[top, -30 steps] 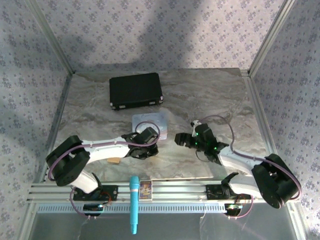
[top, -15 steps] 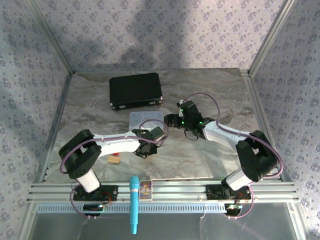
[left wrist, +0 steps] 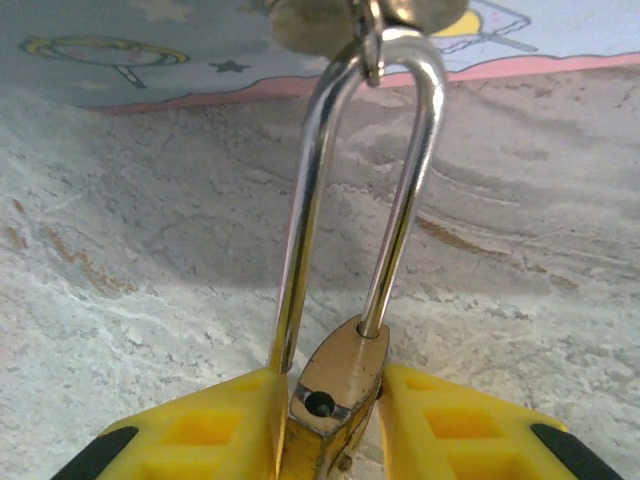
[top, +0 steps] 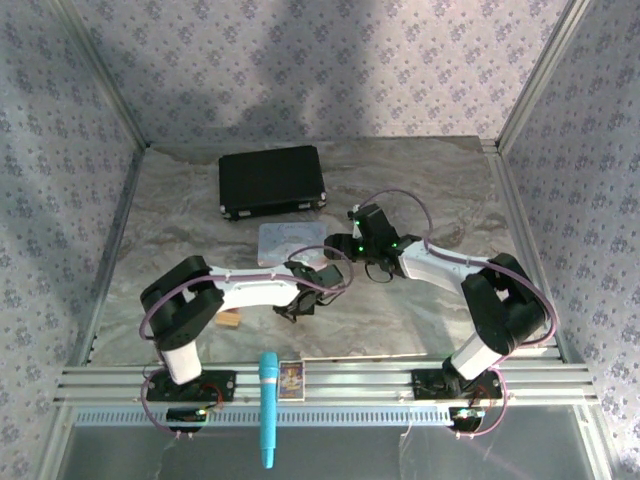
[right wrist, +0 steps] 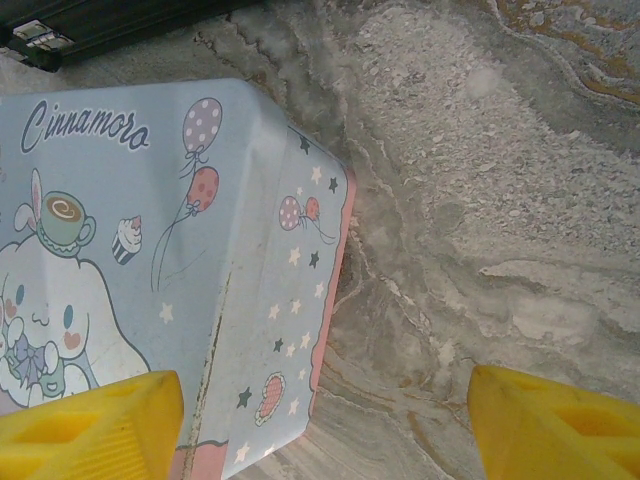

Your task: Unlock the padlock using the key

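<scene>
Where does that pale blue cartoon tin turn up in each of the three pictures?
Top external: tin mid-table, just nearer than the black case.
Left wrist: tin along the top edge, behind the padlock.
Right wrist: tin across the left half, black case at top left.
Shared landmark: black case, top and right wrist.

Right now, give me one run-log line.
left gripper: flanking padlock | right gripper: open above pale blue tin | shackle: toward tin
</scene>
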